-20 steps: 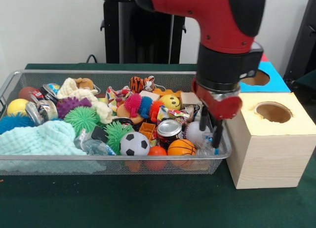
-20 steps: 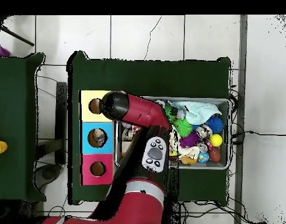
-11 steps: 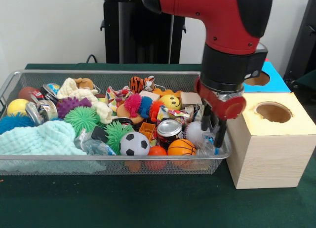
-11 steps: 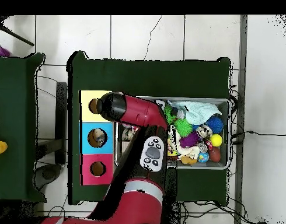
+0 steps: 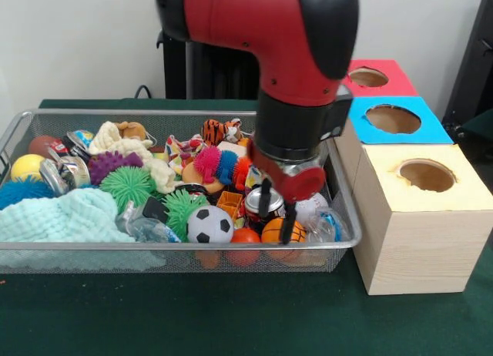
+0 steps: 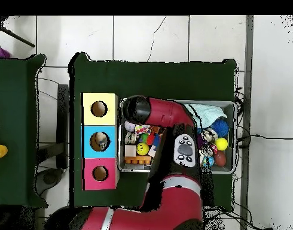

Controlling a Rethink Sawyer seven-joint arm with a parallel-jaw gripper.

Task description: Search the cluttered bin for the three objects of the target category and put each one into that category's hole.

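Note:
A wire mesh bin is packed with toys. Near its front right lie a soccer ball, a small basketball, an orange ball and a metal can. My gripper hangs open just above the can and basketball, with nothing between its fingers. To the bin's right stand three boxes with round holes: yellow, blue and red. In the overhead view the arm hides the gripper and the middle of the bin.
Spiky green balls, a pale green cloth, a tiger plush, a yellow smiley ball and a yellow ball fill the bin. In the overhead view something sits inside the blue box's hole.
The arm has swung left from the bin's right end beside the yellow box to above the can and basketball. The gripper stays open and empty.

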